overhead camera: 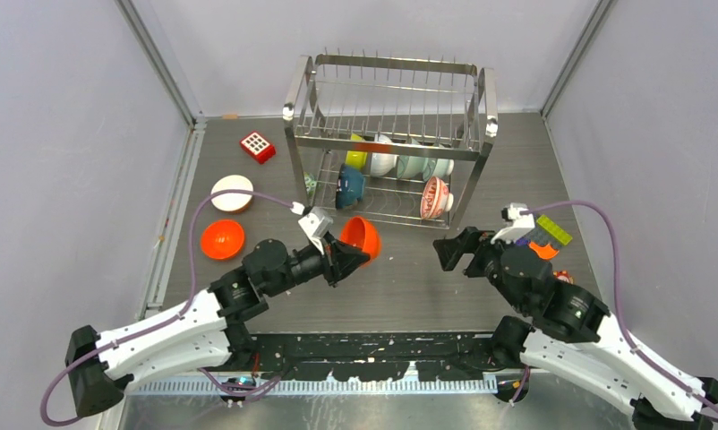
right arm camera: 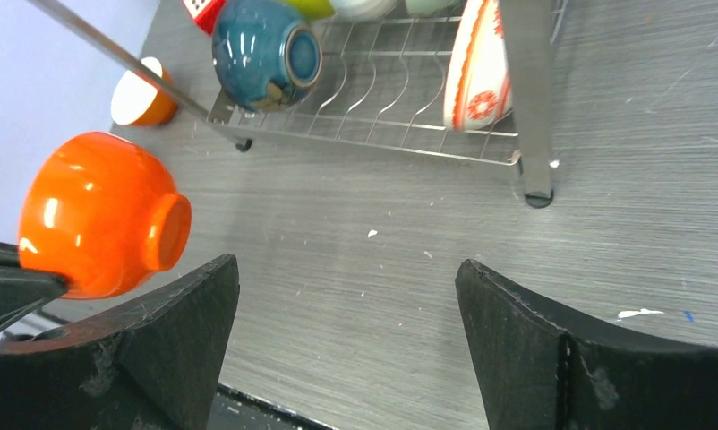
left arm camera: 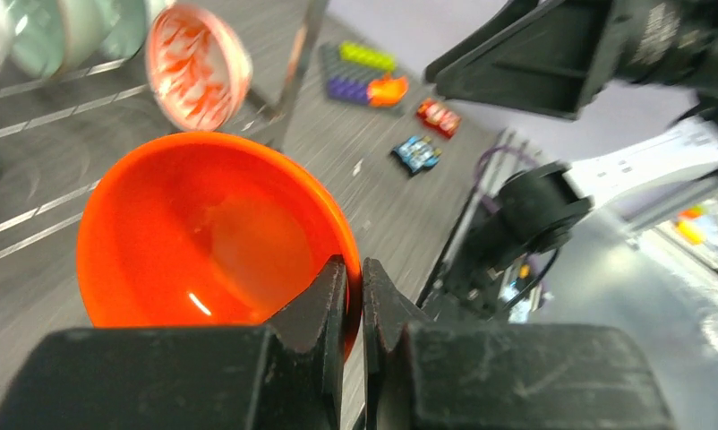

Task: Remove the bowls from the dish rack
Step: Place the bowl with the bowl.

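My left gripper [overhead camera: 354,255] is shut on the rim of an orange bowl [overhead camera: 361,236], held above the table just in front of the dish rack [overhead camera: 391,134]. In the left wrist view my fingers [left arm camera: 333,296] pinch the bowl's rim [left arm camera: 203,242]. The rack's lower tier holds a dark blue bowl [overhead camera: 349,184], a red-and-white patterned bowl [overhead camera: 435,197], a lime-yellow bowl [overhead camera: 357,157], a white bowl [overhead camera: 380,158] and pale teal bowls [overhead camera: 420,164]. My right gripper [overhead camera: 451,251] is open and empty, right of the held bowl [right arm camera: 100,215].
An orange bowl [overhead camera: 222,239] and a white bowl [overhead camera: 232,193] sit on the table at left. A red block with white dots [overhead camera: 258,146] lies left of the rack. Flat toy bricks [overhead camera: 547,237] lie at right, behind my right wrist.
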